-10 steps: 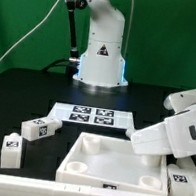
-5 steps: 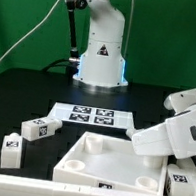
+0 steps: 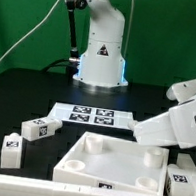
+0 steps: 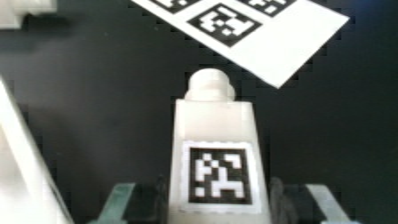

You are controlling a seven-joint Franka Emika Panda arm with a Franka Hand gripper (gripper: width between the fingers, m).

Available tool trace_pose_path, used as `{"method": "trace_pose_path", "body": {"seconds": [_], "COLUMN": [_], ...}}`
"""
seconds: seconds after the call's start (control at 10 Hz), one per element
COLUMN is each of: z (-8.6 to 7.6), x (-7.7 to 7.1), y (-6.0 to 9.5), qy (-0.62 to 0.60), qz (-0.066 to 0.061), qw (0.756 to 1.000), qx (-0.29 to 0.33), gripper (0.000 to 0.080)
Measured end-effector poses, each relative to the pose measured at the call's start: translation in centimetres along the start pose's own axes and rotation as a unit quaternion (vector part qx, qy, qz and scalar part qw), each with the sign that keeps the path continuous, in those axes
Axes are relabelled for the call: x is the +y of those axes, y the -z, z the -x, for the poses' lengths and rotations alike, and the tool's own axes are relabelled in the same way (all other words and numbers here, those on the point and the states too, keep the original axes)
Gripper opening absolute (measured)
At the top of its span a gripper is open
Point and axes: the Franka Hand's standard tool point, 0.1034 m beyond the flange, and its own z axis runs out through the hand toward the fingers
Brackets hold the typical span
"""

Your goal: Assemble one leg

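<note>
White and chunky, the leg (image 4: 221,150) is just above where it lay a second ago, over the black table just beside the edge of the large square piece (image 3: 112,161) on the exterior view's right. What has changed is its height: the arm (image 3: 179,118) has lifted, though still only the end of the leg (image 3: 180,175) shows. It has gone up with the arm, so I judge that the grasp is made. Seen from the wrist, the leg is a rectangular block with a black-and-white tag on its upper face and a rounded peg at the end that points toward the marker board (image 4: 240,30). The gripper (image 4: 219,205) straddles it with jaws closed on it. Two more legs (image 3: 39,128) lie close together on the exterior view's left.
</note>
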Motion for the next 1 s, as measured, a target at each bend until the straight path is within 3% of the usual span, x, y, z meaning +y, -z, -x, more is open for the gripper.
{"method": "trace_pose_path", "body": {"seconds": [0.2,0.3,0.5,0.6,0.8,1.0], "z": [2.3,2.3,1.4,1.9,4.0,6.3], "x": [0.4,0.6,1.5,1.9,3.3,5.1], "y": [1.5,2.0,2.8,3.0,5.4,8.2], "qy": [0.008,0.016,0.012,0.014,0.013,-0.004], "qz": [-0.002,-0.001,0.014,0.016,0.006,0.022], "qw": [1.000,1.000,0.995,0.993,0.988,0.977], "qx": [0.007,0.018,0.097,0.117,0.151,0.211], "gripper": [0.0274,0.0274,0.0275,0.0275,0.0275,0.0275]}}
